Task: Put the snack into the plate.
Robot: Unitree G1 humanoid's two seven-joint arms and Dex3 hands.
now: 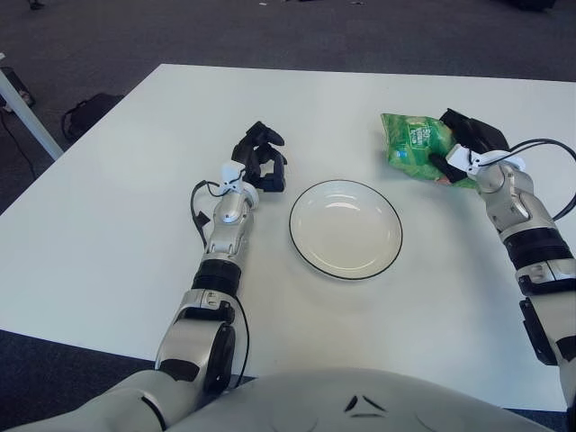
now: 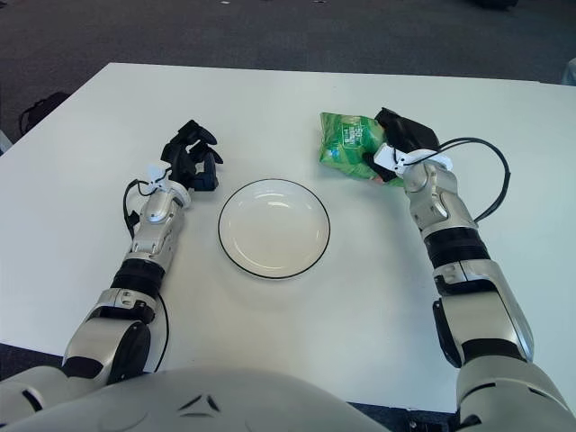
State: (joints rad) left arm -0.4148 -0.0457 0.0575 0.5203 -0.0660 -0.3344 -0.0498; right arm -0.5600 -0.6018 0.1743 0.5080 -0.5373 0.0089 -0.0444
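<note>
A green snack bag (image 1: 412, 142) is at the table's right, beyond the plate, with its right end raised. My right hand (image 1: 453, 155) comes in from the right, its black fingers (image 2: 396, 135) closed on the bag's right edge. The white plate (image 1: 346, 229) with a dark rim lies in the middle of the table, nothing in it, a short way down and left of the bag. My left hand (image 1: 261, 158) shows just left of the plate, fingers curled around nothing.
The white table (image 1: 108, 225) spreads wide to the left and front. A black cable (image 1: 551, 146) loops off my right wrist. On the dark floor to the far left are a black bag (image 1: 85, 112) and a white leg (image 1: 25, 115).
</note>
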